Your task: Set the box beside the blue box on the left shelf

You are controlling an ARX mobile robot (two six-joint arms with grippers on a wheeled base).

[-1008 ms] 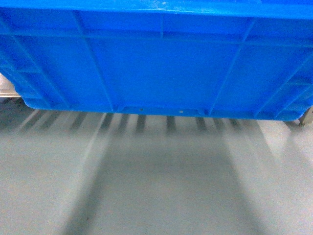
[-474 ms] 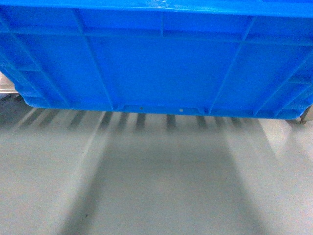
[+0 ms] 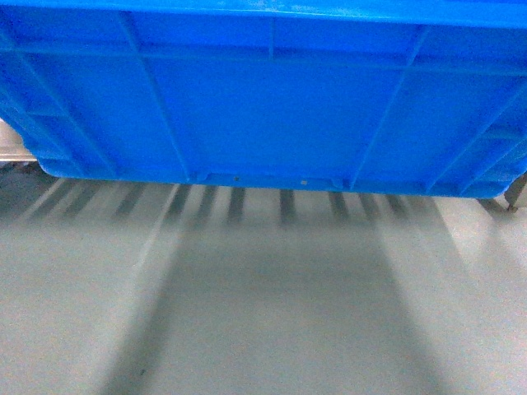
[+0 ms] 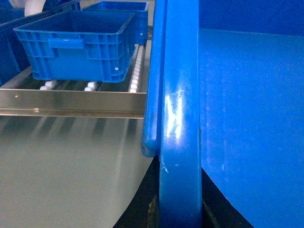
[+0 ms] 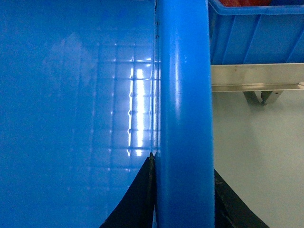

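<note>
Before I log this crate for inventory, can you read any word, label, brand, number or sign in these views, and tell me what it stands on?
None can be read.
The box shows only bare ribbed blue plastic, with no sticker or print, in all three views.
The smaller blue crate on the left shelf carries no legible marking; a small pale dot on its wall is too small to read.
The crate with red contents shows no text.

Silver roller shelf [image 4: 71, 102] bearing a smaller blue crate [image 4: 78, 45]
</note>
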